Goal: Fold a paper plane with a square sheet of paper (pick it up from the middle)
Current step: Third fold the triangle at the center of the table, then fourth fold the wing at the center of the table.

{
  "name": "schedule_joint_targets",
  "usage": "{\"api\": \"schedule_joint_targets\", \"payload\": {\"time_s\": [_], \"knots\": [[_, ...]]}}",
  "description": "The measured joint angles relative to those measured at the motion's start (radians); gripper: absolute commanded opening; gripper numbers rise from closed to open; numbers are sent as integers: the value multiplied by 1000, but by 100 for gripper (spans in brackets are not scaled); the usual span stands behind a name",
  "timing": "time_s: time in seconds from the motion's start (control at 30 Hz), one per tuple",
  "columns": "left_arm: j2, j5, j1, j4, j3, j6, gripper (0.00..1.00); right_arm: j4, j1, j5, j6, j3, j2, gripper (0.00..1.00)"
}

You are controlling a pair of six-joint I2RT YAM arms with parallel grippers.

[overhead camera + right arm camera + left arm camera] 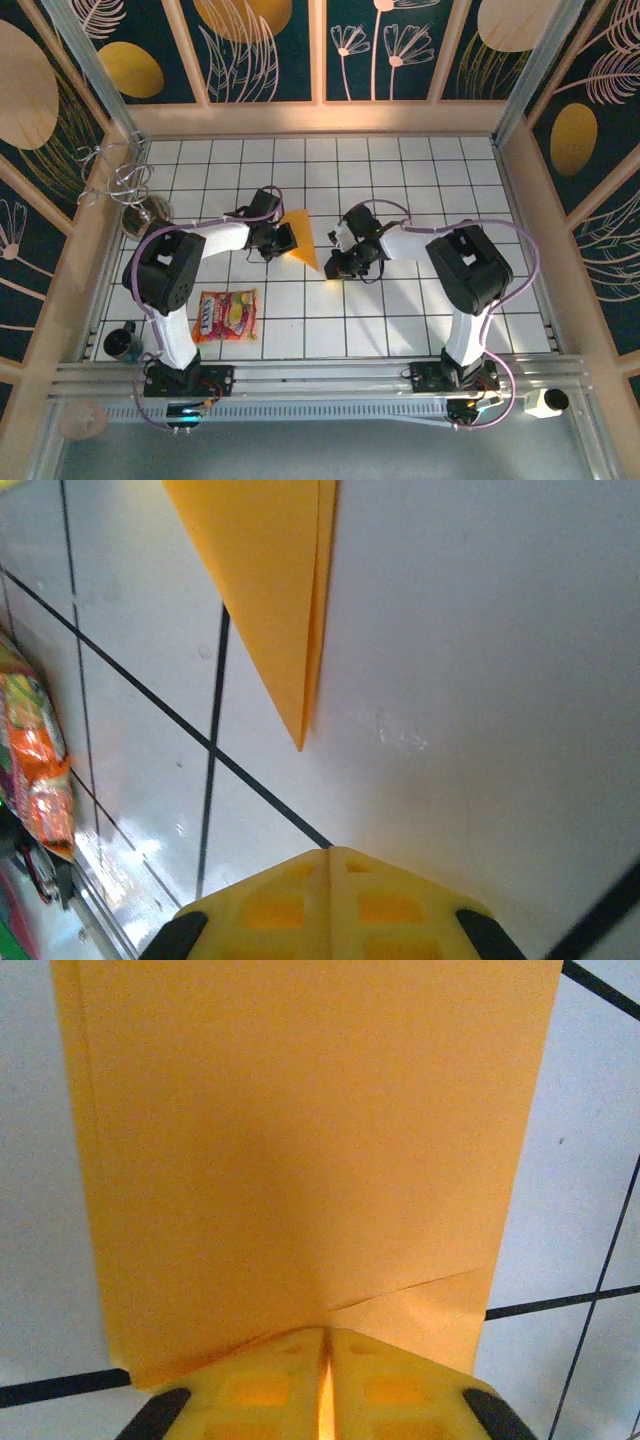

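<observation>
White tiled table [400, 300]: L claw [326, 1332] slightly open at folded orange paper [300, 1140], R claw [330, 850] shut, empty, near its tip.

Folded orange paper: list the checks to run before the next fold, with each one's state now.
1. Folded orange paper lies on the tiled table, between both grippers: ok.
2. Left gripper slightly open, tips at the paper's near edge: ok.
3. Left gripper actually pinching the paper: cannot tell.
4. Right gripper shut, empty, apart from the paper's pointed tip: ok.
5. Paper layers flush along the edges: not ok, one layer peeks slightly past the other.
6. Snack packet apart from the paper: ok.
</observation>
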Motion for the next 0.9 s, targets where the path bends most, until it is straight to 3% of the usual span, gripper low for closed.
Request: {"api": "schedule_joint_targets", "payload": {"time_s": [0.23,0.4,0.57,0.9], "knots": [[-27,46,14,63,-10,-56,29,71,7,66,100,58,-28,11],[-135,90,81,172,-97,-110,34,157,30,119,206,121,38,16],[-184,111,143,232,-190,-151,37,197,35,138,261,188,138,17],[-185,145,141,264,-261,-188,38,191,33,163,276,248,217,19]]}}
